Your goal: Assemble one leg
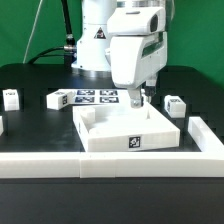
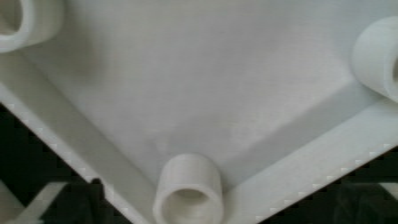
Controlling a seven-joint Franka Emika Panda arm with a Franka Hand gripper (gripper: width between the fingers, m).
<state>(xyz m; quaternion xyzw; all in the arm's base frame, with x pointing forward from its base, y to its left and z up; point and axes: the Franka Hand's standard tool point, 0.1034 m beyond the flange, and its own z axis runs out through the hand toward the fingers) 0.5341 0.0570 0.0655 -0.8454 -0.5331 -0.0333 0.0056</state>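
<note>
Tool [image 1: 140,98], grip unreadable, low over a corner of the white panel [image 1: 112,123]; leg [image 1: 175,104] and marker board [image 1: 90,97] near.

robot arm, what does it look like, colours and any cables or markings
The arm is glossy white with smooth rounded shells, and its lower body carries a small dark marking. What looks like a black cable runs beside the base. The claw sits under a boxy white block with rounded corners. Its fingers look white and rounded in the wrist view.
</note>
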